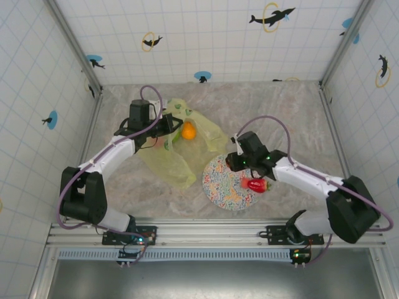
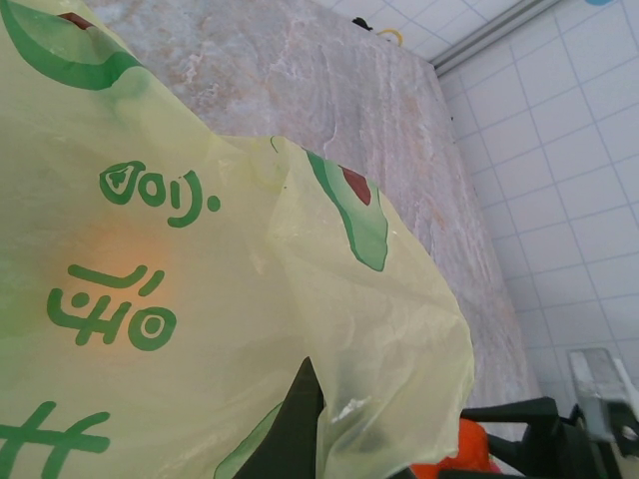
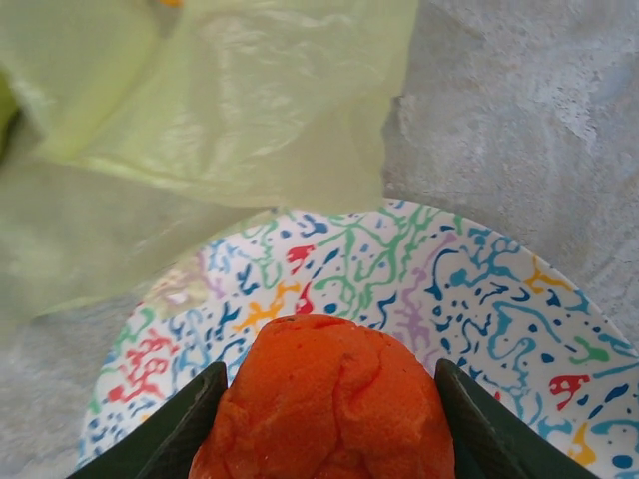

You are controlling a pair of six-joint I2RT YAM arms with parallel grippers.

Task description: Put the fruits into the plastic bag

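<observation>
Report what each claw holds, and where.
Left claw: plastic bag, pinched at its edge. Right claw: orange-red fruit, clamped across its sides, over the plate.

Overhead plus close wrist views; common plastic bag (image 1: 168,163)

Left wrist view: bag (image 2: 300,299) runs off the left, top & bottom edges. The orange fruit (image 1: 188,131) inside it is just a blurred glow through the film there; from above, its underside is hidden in the folds. Left gripper (image 1: 169,128) tips are buried at the bag's mouth. A pinkish blob (image 1: 161,142) in the bag is too small to ID. Beside the bag, the right gripper (image 3: 329,371) & its orange-red fruit (image 3: 324,419) are cut by the bottom edge. In the right wrist view, the plate (image 3: 479,289) is clipped at bottom & right.
</observation>
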